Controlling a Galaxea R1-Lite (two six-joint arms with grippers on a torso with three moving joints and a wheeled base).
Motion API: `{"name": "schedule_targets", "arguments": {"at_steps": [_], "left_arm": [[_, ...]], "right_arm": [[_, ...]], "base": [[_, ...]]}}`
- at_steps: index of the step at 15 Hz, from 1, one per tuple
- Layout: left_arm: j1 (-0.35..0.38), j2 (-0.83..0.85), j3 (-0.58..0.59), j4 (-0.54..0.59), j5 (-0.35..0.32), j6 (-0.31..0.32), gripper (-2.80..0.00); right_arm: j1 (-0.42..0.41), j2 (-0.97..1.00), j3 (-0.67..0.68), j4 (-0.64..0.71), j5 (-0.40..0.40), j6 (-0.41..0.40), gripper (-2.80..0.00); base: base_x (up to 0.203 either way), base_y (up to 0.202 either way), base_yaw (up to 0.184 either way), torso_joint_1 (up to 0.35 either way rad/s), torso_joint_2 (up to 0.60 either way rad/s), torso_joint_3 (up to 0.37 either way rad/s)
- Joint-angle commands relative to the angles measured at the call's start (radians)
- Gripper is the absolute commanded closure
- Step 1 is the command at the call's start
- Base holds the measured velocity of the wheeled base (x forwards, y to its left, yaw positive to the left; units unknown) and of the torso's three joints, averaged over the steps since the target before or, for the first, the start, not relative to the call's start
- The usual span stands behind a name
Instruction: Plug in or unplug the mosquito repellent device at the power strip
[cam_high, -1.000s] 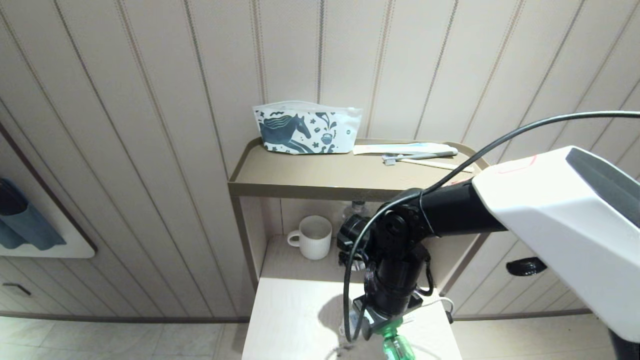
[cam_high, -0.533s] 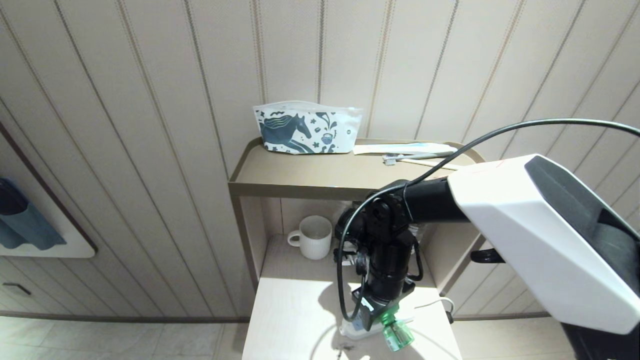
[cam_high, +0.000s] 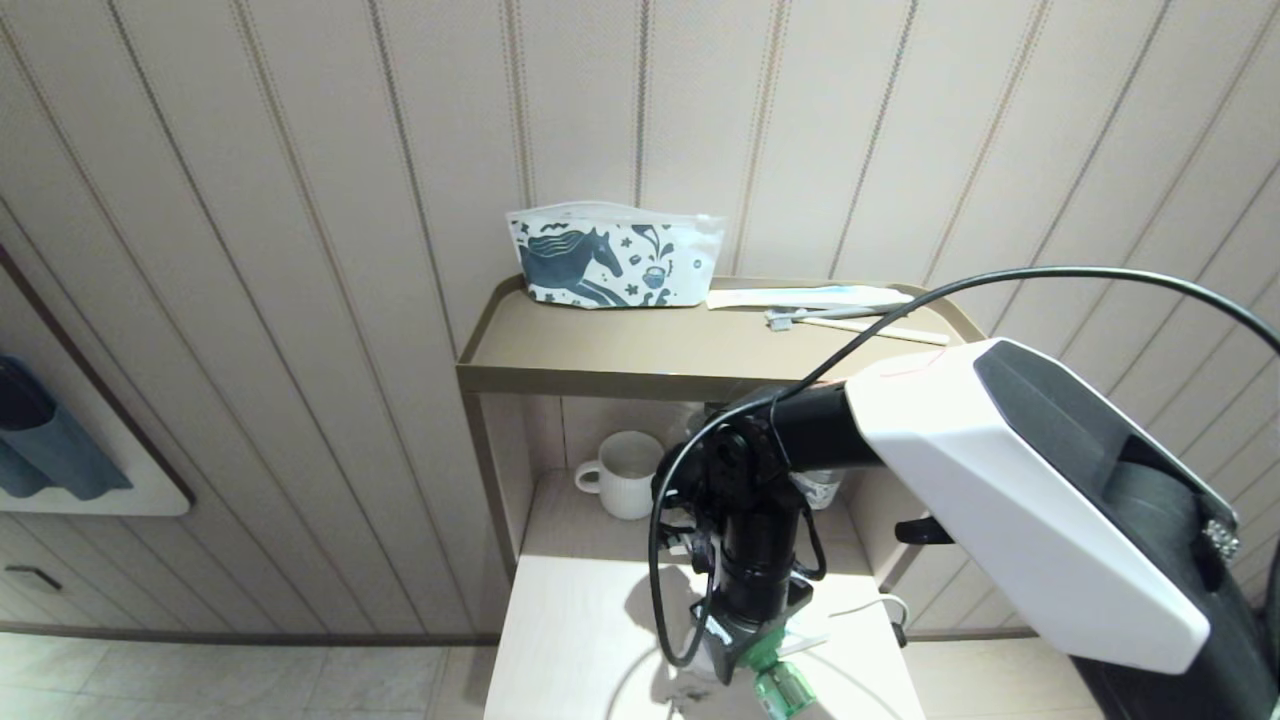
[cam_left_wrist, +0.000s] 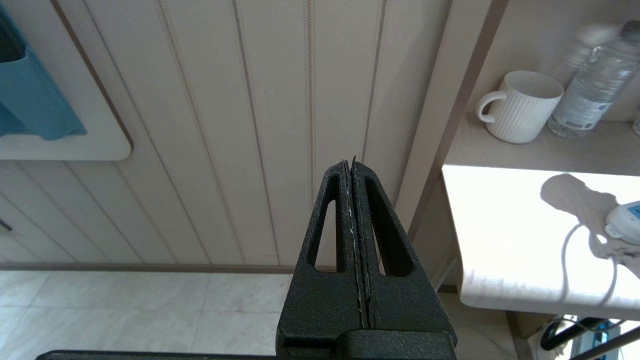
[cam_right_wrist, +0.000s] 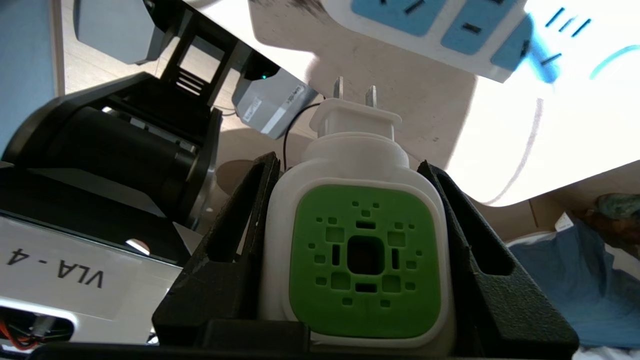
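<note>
The right gripper (cam_right_wrist: 350, 250) has its two black fingers (cam_right_wrist: 235, 240) clamped against the sides of the repellent (cam_right_wrist: 357, 250), gripping its white-and-green head. The two metal prongs are bare and clear of the strip (cam_right_wrist: 440, 30), which lies just beyond them with its light-blue socket faces up. In the head view the right gripper (cam_high: 752, 655) points down over the front edge of the lower shelf (cam_high: 590, 630), with the repellent's (cam_high: 780, 688) green bottle sticking out below the fingers, tilted. The strip (cam_high: 810, 638) lies near the middle of that shelf, mostly hidden by the arm, and its white cord (cam_high: 885, 603) loops toward the right edge.

A mug (cam_high: 626, 487) stands at the back of the lower shelf, a bottle (cam_left_wrist: 590, 85) just beside it. On the top shelf (cam_high: 640, 350) a horse-print pouch (cam_high: 612, 256) stands at the back edge, a toothbrush (cam_high: 850, 320) to its right.

The left gripper (cam_left_wrist: 350, 165) hangs off to the left of the stand, fingers pressed together with nothing between them.
</note>
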Motion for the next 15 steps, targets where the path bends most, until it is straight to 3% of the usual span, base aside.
{"name": "schedule_targets", "arguments": {"at_steps": [1,2,3,4,15], "left_arm": [[0.000,0.002,0.000,0.000,-0.001,0.000,0.00],[0.000,0.002,-0.002,0.002,0.000,0.019,0.00],[0.000,0.002,0.000,0.005,-0.004,0.102,0.00],[0.000,0.002,0.002,0.008,-0.019,0.133,0.00],[0.000,0.002,0.002,0.008,-0.016,0.112,0.00]], "right_arm": [[0.009,-0.001,-0.012,0.006,-0.001,0.015,0.00],[0.010,-0.003,-0.015,0.010,-0.001,0.022,0.00],[0.011,-0.003,-0.020,0.020,-0.003,0.024,0.00],[0.008,-0.007,-0.026,0.028,-0.005,0.023,0.00],[-0.006,-0.041,-0.036,0.066,-0.004,0.024,0.00]], "base": [[0.000,0.000,0.000,0.000,0.00,0.000],[0.000,0.000,0.000,0.000,0.00,0.000],[0.000,0.000,0.000,0.000,0.00,0.000],[0.000,0.000,0.000,0.000,0.00,0.000],[0.000,0.000,0.000,0.000,0.00,0.000]]}}
